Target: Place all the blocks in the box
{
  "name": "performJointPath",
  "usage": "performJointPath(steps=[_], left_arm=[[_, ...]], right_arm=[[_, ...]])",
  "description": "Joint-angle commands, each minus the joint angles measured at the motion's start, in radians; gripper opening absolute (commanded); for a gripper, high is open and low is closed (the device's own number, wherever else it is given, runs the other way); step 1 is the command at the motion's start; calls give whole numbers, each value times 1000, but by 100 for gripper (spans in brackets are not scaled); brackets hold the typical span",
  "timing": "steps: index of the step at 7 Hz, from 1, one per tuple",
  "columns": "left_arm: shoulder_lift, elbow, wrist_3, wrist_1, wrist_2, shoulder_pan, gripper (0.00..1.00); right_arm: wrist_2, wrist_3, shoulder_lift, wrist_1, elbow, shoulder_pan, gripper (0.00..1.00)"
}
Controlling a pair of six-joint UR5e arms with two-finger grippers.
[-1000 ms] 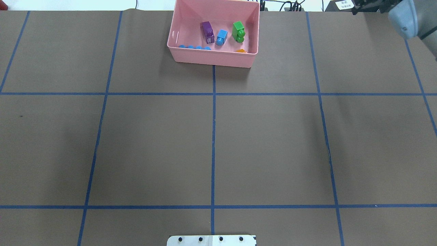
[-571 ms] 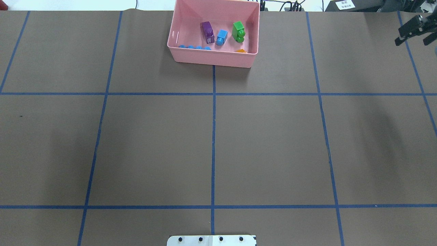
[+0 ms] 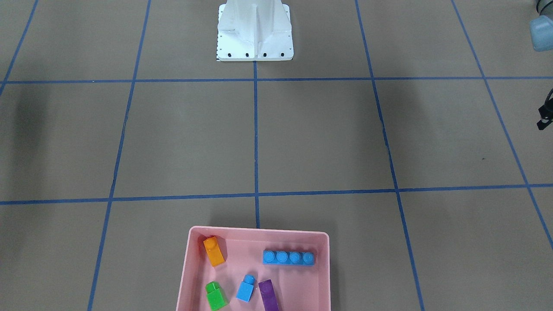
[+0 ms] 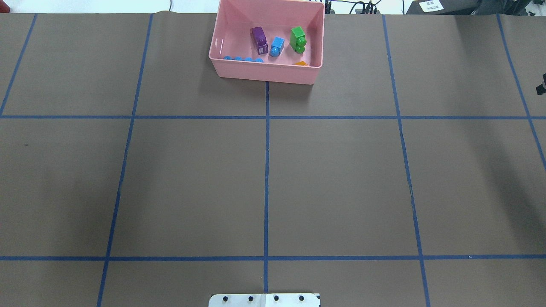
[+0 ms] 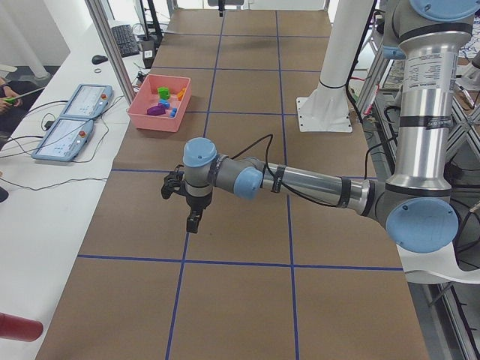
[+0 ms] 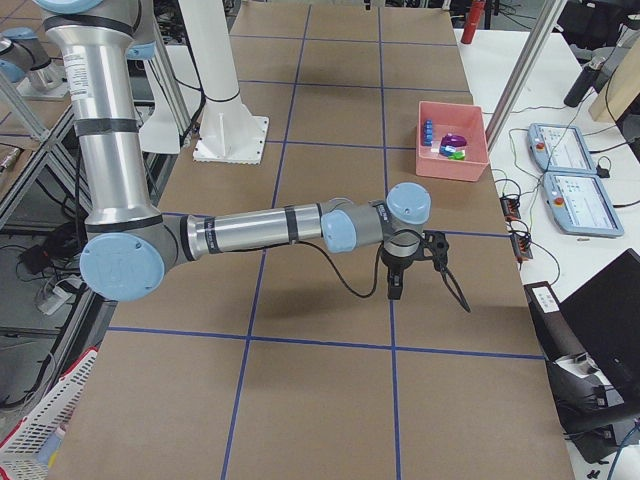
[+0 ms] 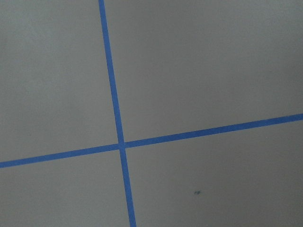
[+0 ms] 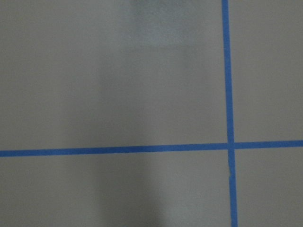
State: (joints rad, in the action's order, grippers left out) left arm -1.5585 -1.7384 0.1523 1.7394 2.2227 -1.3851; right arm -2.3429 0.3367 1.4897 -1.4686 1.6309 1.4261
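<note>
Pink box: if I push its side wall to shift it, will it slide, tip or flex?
The pink box probably slides rather than tips: it looks wider than tall and sits flat on the brown paper. It is likely light, holding only five small blocks. Its thin plastic walls may flex a little.

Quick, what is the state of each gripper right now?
Left gripper: the jaws are open.
Right gripper: the jaws are open.
</note>
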Motion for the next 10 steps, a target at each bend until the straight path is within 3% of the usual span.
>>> performJointPath(steps=[1,2,4,5,7,10], left_arm=[[15,10,-100,-14,-1,-17,100],[11,34,-147,-35,3,-50,100],[-2,34,-209,-107,55,-95,100],[-2,30,-215,-142,57,-109,100],[-3,22,-299,-225,83,-130,100],[37,57,-304,-186,110,-144,100]], right_arm=[[-15,-157,61,-9,18,54,100],[-15,-273,57,-56,9,85,100],[-15,-529,-4,-293,27,149,100],[-15,-548,-17,-349,32,155,100],[-16,-535,3,-345,20,155,100],[-48,-533,52,-342,12,155,100]])
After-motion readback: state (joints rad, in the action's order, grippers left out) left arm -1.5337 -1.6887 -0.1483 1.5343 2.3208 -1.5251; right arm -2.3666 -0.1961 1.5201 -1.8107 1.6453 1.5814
